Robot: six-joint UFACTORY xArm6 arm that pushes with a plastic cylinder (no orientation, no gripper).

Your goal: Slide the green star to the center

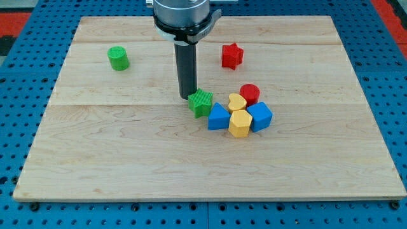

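The green star [201, 103] lies near the middle of the wooden board [127, 152], at the left end of a cluster of blocks. My tip [186, 97] stands on the board just to the star's upper left, touching or nearly touching it. The rod rises from there to the arm's head at the view's top. Right of the star lie a blue triangular block [218, 117], a yellow heart [237, 102], a yellow hexagonal block [240, 123], a blue cube [259, 116] and a red cylinder [250, 93].
A green cylinder [117, 58] stands at the upper left of the board. A red star [232, 55] lies at the upper middle right. The board rests on a blue perforated table [19, 114].
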